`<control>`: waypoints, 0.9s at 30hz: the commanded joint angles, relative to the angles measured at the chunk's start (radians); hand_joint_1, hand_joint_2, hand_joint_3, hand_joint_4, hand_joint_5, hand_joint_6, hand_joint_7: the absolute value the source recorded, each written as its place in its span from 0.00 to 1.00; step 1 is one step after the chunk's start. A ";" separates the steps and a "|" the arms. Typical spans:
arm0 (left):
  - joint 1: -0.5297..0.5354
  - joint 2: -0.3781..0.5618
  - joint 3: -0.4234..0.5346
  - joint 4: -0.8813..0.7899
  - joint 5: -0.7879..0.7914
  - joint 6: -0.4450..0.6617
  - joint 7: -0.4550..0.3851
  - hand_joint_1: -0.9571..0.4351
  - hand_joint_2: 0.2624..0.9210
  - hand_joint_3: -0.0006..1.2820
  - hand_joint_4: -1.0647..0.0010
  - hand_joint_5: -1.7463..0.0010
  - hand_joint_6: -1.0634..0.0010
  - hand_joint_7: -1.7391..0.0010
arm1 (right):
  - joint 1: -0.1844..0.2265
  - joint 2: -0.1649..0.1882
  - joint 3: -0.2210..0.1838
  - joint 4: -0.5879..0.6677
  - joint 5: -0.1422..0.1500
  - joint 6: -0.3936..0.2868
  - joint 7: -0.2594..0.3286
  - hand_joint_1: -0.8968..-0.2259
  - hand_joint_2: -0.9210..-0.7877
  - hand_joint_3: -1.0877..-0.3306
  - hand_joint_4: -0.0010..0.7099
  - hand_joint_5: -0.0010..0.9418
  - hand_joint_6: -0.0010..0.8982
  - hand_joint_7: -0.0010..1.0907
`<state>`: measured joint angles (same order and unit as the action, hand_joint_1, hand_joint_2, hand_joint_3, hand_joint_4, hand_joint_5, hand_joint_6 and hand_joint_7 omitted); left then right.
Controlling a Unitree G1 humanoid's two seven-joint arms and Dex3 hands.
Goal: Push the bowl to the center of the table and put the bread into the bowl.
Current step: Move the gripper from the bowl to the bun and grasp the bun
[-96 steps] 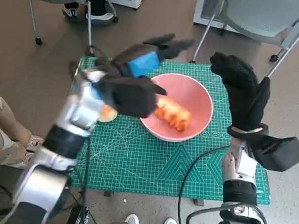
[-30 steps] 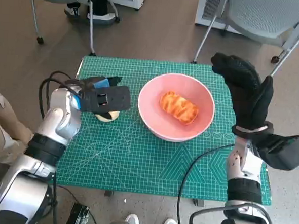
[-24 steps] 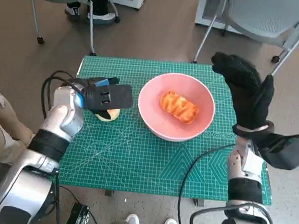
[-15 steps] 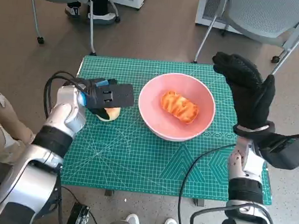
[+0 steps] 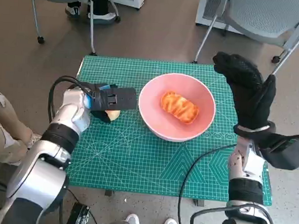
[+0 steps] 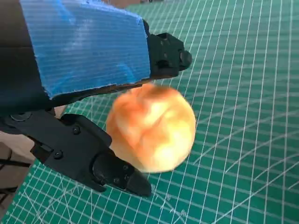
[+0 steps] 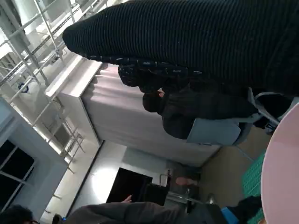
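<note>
Golden bread roll [image 6: 152,127] sits between the left robot hand's [image 5: 111,99] spread fingers (unclamped).

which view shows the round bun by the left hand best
The left wrist view: the round bun sits in plain view between the left hand's fingers. The head view shows only a sliver under that hand. The right wrist view misses it.

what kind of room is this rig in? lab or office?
Probably an office-type room used as a test lab. Grey wheeled chairs stand on a plain brown floor, the small table has a green cutting mat, and the right wrist view shows a pale curtain and a seated person.
</note>
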<state>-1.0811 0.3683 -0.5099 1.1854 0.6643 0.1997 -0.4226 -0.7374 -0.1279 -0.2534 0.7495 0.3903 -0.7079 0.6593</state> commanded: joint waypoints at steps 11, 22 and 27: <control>-0.039 -0.036 -0.027 0.100 0.009 -0.024 0.022 0.42 0.64 0.00 1.00 1.00 0.90 1.00 | 0.042 -0.007 -0.003 -0.025 0.011 0.035 0.009 0.37 0.00 0.51 0.37 0.01 0.08 0.50; -0.035 -0.051 -0.026 0.130 0.000 -0.031 0.053 0.47 0.67 0.01 1.00 1.00 0.89 1.00 | 0.057 -0.009 -0.003 -0.047 0.007 0.032 0.005 0.38 0.00 0.53 0.37 0.01 0.08 0.50; -0.020 -0.051 -0.005 0.140 -0.016 -0.037 0.128 0.55 0.71 0.02 0.90 0.97 0.86 0.99 | 0.062 -0.009 -0.002 -0.052 0.003 0.029 0.001 0.38 0.00 0.53 0.38 0.01 0.09 0.50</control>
<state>-1.1133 0.3227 -0.5313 1.3137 0.6610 0.1684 -0.3384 -0.7064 -0.1321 -0.2569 0.7012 0.3918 -0.6883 0.6618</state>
